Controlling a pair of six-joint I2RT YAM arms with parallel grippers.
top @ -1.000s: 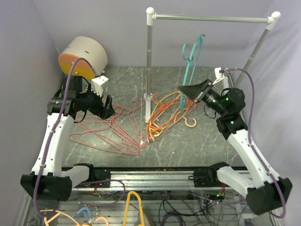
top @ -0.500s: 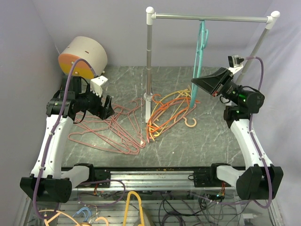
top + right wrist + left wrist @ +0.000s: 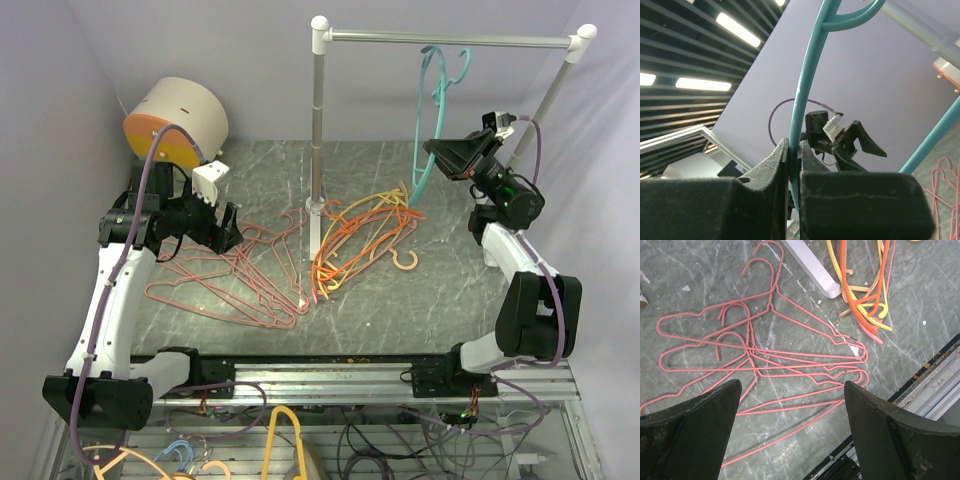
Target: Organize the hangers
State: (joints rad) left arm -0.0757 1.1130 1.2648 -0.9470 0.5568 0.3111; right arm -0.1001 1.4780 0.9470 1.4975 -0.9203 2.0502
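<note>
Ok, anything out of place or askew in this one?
Yes. The pink wire hangers lie tangled on the table, the orange and yellow hangers are heaped against the rail's post, and the teal hanger hangs askew, pinched in the right gripper. A yellow hanger sits among cables below the table edge.

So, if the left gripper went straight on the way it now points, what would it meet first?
Most likely the pink wire hangers on the table, which lie straight ahead of the open left gripper; the depth is unclear.
</note>
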